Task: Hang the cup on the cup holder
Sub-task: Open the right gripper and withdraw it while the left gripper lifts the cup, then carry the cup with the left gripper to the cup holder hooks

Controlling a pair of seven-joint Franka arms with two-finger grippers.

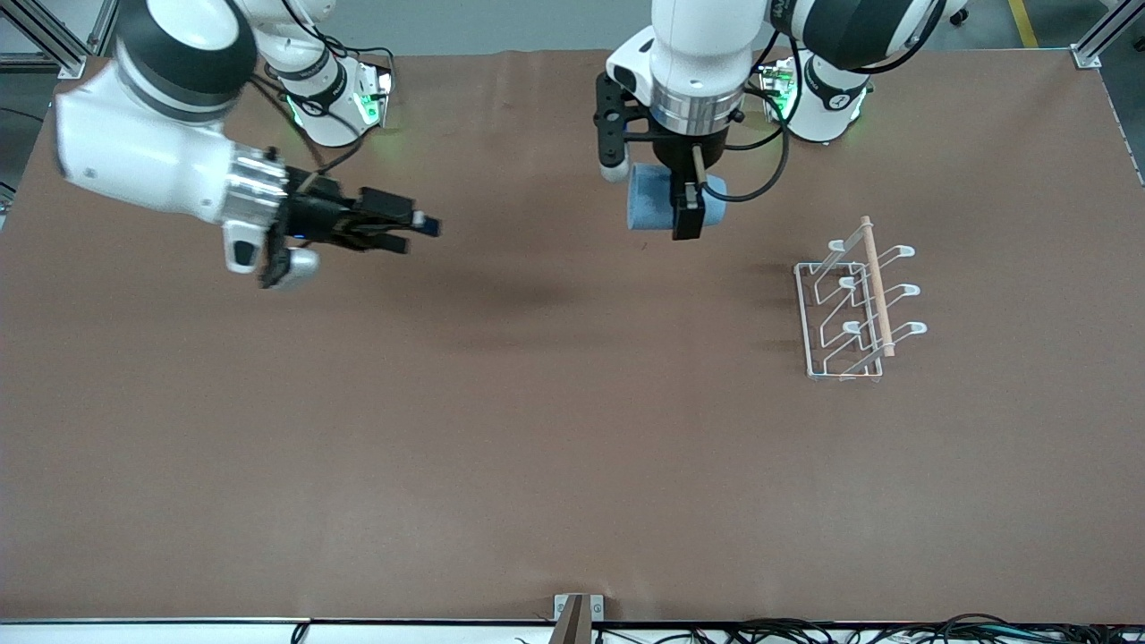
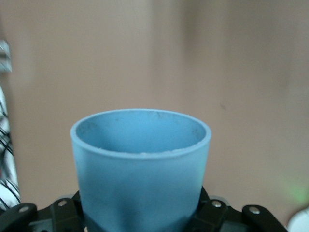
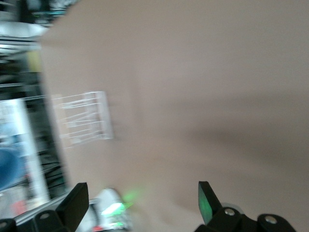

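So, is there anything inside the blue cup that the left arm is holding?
The cup, held in the left end effector, shows only bare, darker blue inner wall near its rim. Its bottom is hidden by the near wall.

One high view, two wrist views.
My front camera looks down across the tabletop (image 1: pixel 537 429) toward both bases; the left wrist sits close against the cup (image 2: pixel 140 169), while the right wrist shares the rack (image 3: pixel 83 119) with it.

We can read no text, label, brand, number or sign on anything here; small marks on the arms' bases stay illegible to us.
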